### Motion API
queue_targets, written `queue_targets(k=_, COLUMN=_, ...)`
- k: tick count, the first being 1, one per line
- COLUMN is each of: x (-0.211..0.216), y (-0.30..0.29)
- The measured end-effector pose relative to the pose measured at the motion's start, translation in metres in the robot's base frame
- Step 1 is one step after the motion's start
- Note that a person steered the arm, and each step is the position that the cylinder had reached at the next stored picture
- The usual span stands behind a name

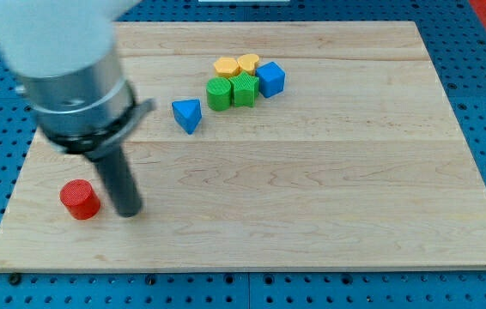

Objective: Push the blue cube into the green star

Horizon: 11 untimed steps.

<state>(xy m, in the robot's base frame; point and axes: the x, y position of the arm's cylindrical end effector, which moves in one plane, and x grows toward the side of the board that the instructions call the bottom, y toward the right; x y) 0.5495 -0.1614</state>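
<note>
The blue cube [270,79] sits near the view's top centre, touching the right side of the green star [245,89]. A green cylinder [219,94] touches the star's left side. My tip [129,210] is far away at the view's lower left, just right of a red cylinder [80,199]. The rod rises from the tip to the large grey arm body at the view's top left.
A yellow hexagon [226,67] and a yellow heart [248,63] lie just above the green blocks. A blue triangular block [187,114] lies to the left of the cluster. The wooden board [329,189] rests on a blue pegboard.
</note>
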Motion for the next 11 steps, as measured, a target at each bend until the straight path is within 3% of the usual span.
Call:
queue_targets(k=1, x=-0.001, y=-0.012)
queue_targets(k=2, x=-0.017, y=0.05)
queue_targets(k=3, x=-0.045, y=0.194)
queue_targets(k=4, x=-0.138, y=0.3)
queue_targets(k=5, x=-0.222, y=0.353)
queue_targets(k=6, x=-0.244, y=0.285)
queue_targets(k=8, x=-0.159, y=0.125)
queue_targets(k=10, x=-0.141, y=0.122)
queue_targets(k=11, x=-0.095, y=0.064)
